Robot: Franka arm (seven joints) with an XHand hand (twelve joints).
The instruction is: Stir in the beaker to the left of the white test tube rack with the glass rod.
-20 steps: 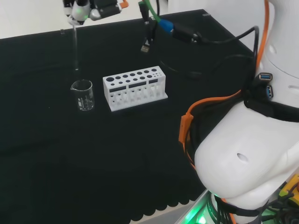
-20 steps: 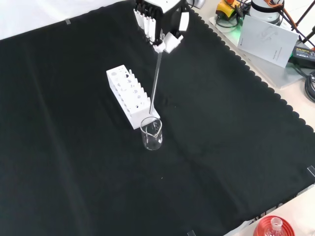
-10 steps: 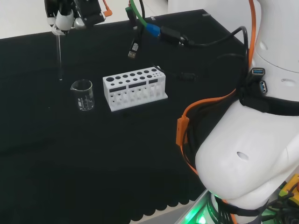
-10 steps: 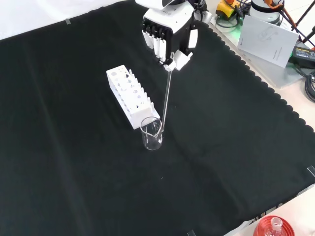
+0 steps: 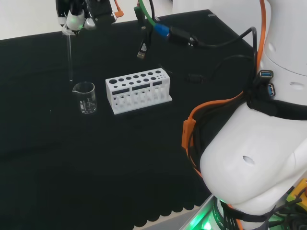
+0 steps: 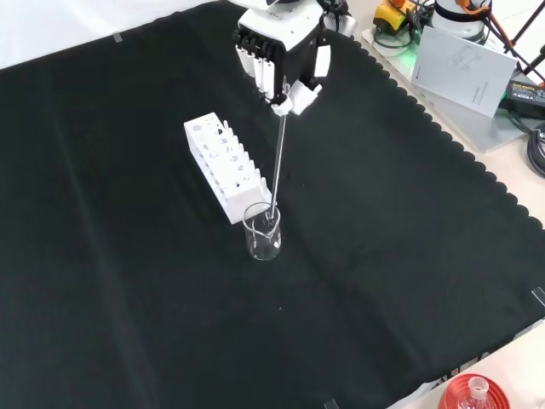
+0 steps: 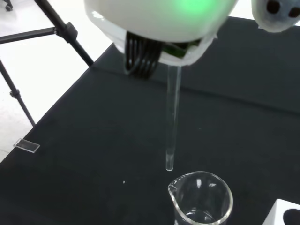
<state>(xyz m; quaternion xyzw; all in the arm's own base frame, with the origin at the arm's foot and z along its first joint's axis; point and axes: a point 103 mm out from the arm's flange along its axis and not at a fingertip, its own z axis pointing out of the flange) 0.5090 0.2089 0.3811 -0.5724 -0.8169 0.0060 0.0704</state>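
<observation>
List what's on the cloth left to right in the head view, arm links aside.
glass rod held by the robot hand → beaker → white test tube rack

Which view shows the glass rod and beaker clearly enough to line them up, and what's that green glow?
Wrist view: glass rod and beaker rim stand out sharply against the black cloth; the green glow sits on the blurred hand. Head view: the rod looks faint. Front view: it crosses the white rack.
</observation>
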